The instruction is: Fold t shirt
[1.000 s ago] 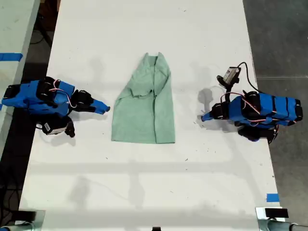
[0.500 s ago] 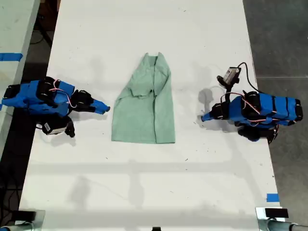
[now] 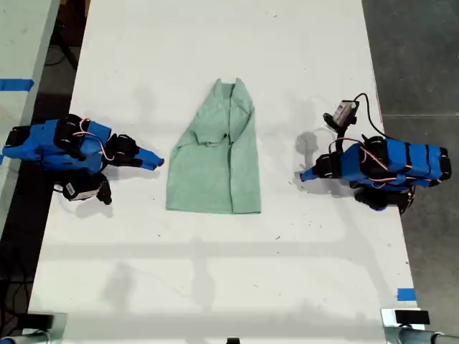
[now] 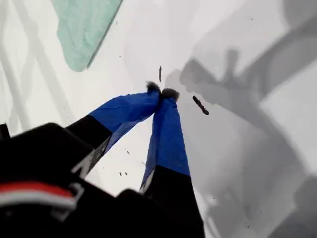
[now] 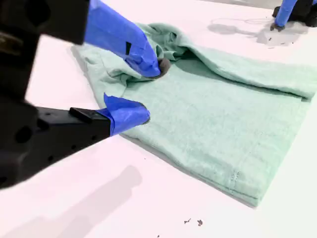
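We count one t shirt (image 3: 215, 158) on one white counter (image 3: 215, 279). We have two arms, each ending in one claw: my first claw (image 3: 304, 174) and my second claw (image 3: 159, 162), so two claws in all. Each claw has two blue-taped fingers (image 4: 166, 134). Two pieces of blue tape show: one (image 3: 406, 294) at a counter edge, one (image 3: 16, 84) on a neighbouring surface.

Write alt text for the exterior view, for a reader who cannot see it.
A green t shirt, its sides partly folded in towards a narrow top, lies flat mid-table between two blue arms. My second gripper rests open at the view's left and my first gripper shut at its right, both clear of the cloth.
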Motion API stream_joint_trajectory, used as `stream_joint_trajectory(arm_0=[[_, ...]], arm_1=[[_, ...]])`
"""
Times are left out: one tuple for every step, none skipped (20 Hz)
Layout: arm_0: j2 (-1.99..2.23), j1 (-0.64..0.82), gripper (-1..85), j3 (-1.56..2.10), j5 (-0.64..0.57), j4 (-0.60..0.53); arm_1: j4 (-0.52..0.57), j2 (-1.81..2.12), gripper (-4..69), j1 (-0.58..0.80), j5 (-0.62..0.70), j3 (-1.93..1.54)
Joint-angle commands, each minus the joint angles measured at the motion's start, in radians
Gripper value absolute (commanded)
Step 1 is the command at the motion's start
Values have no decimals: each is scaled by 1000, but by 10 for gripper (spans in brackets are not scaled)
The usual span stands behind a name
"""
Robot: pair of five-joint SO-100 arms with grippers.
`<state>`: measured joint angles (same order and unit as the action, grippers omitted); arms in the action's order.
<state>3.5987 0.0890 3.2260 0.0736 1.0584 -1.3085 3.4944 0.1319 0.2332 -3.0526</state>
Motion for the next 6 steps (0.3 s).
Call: stream_joint_trajectory(arm_0=[[6,-8,113,-6,17,3],[6,-8,113,-6,17,3],[6,-6,113,-6,21,3],[6,5,114,-6,15,3],[6,15,114,-6,15,3],[6,23,115,-6,15,3]], arm_1=[[-8,15,8,-9,-5,-57],[-8,15,8,-11,-6,-57],[-8,15,8,-8,-6,-57],[-8,15,8,-3,-5,-57],[-8,15,8,-3,-5,-57],[-8,15,8,-5,-8,-57]])
